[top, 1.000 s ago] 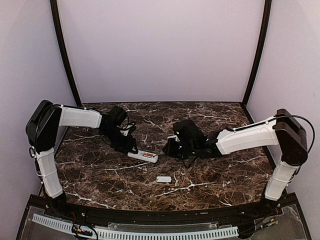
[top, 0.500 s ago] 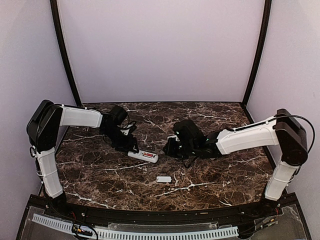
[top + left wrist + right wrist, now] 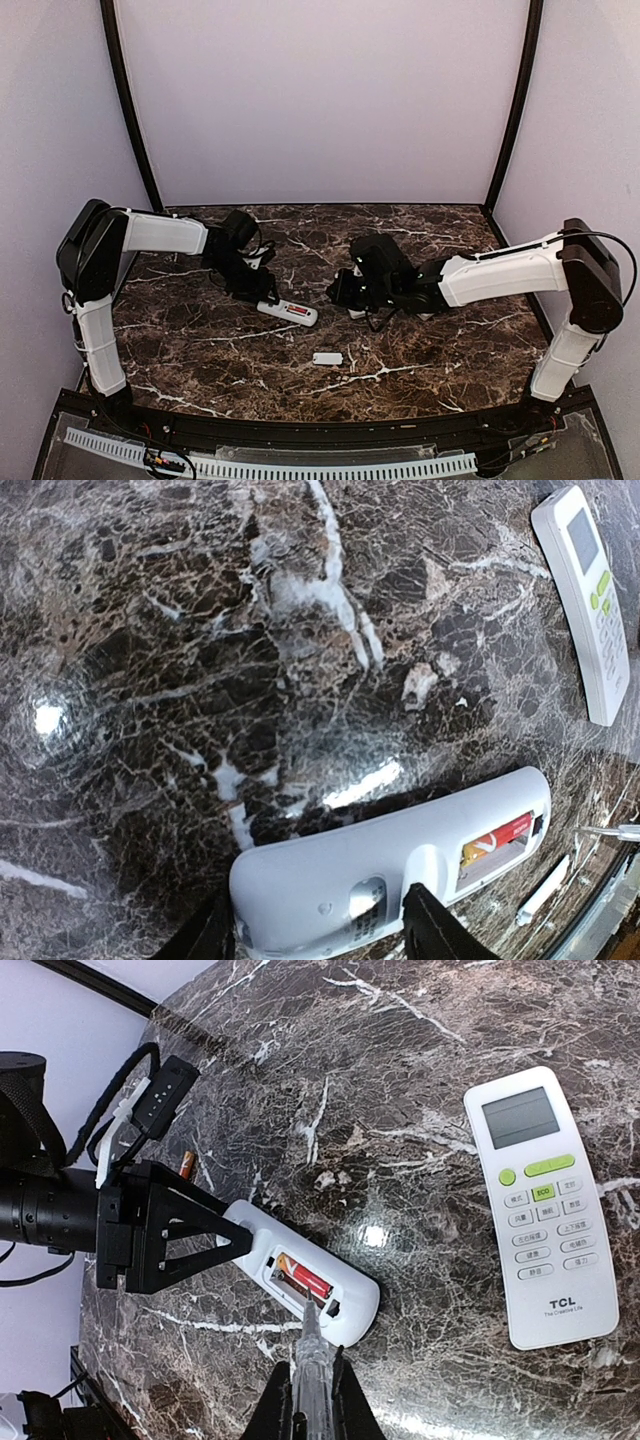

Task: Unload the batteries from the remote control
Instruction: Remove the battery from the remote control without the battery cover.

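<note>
My left claw (image 3: 325, 935) is closing on the remote (image 3: 262, 1240) on the counter (image 3: 400, 1020). A red battery (image 3: 303, 1282) lies in its open bay. My right claw (image 3: 313, 1325), gripping a slim tool, points the tool's tip just beside that battery.

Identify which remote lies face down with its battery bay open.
The remote at the left pincer, red battery showing; the TCL remote lies buttons-up.
</note>
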Robot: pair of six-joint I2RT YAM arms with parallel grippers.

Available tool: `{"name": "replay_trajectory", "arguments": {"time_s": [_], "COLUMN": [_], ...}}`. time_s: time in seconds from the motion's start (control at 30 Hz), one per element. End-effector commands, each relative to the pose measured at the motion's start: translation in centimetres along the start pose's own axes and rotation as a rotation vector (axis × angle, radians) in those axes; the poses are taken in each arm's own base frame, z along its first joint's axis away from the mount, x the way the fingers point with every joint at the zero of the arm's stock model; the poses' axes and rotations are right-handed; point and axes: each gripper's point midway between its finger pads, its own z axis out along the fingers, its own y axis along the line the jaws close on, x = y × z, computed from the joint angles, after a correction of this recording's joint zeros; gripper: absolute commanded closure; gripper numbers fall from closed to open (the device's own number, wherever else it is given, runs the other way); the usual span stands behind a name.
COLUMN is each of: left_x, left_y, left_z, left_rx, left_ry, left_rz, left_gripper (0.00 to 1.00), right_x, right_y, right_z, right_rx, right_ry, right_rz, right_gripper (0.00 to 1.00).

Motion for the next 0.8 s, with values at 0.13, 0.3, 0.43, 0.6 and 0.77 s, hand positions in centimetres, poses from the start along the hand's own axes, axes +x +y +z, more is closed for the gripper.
{"name": "replay_trajectory", "arguments": {"time_s": [0.13, 0.3, 0.43, 0.6, 0.77], "left_x": [2.4, 2.5, 2.5, 2.5, 2.5], "left_y": [1.7, 1.6, 1.7, 1.6, 1.6], "left_z": [1.7, 1.9, 1.9, 1.9, 1.9], "left_rx": [-0.103, -0.108, -0.111, -0.111, -0.113], "left_ry": [0.094, 0.102, 0.104, 0.104, 0.105], "left_rz": [0.021, 0.025, 0.026, 0.027, 0.029], "left_gripper": [0.44, 0.45, 0.45, 0.45, 0.46], "right_x": [0.4, 0.8, 1.0, 1.2, 0.9], "right_y": [0.6, 0.4, 0.2, 0.1, 0.2], "right_z": [1.1, 1.5, 1.6, 1.6, 0.9], "right_rx": [-0.019, -0.014, -0.006, 0.0, -0.002], "right_ry": [0.003, 0.019, 0.028, 0.037, 0.029], "right_rz": [0.014, 0.018, 0.023, 0.034, 0.04], "right_gripper": [1.0, 1.0, 1.0, 1.0, 1.0]}}
